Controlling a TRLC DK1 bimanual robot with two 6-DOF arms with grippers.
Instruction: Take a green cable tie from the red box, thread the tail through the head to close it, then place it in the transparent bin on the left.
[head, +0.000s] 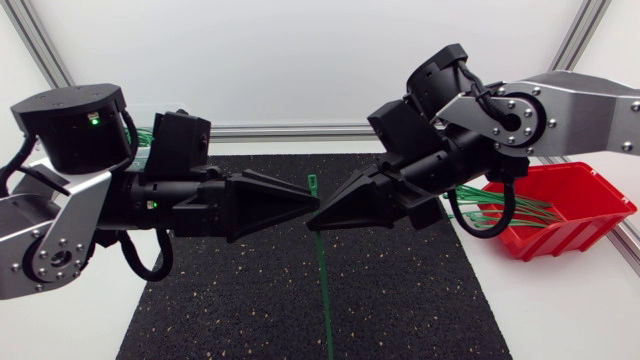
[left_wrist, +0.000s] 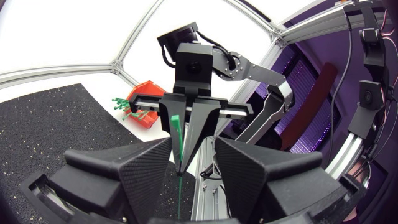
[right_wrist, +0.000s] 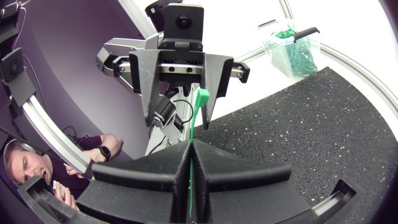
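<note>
The bin (right_wrist: 292, 46) of green ties stands behind my left arm. My left gripper (head: 303, 205) is released, its fingers on either side of the upright tie (head: 322, 270) above the mat (head: 400, 300). My right gripper (head: 325, 218), facing it, pinches that tie. The box (head: 600, 200) lies at the right.

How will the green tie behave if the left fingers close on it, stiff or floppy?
Probably fairly stiff: the tie runs nearly straight though the right gripper pinches it at one spot only. Likely very light, being so thin. It may pivot when pushed, since most of its length is unsupported.
</note>
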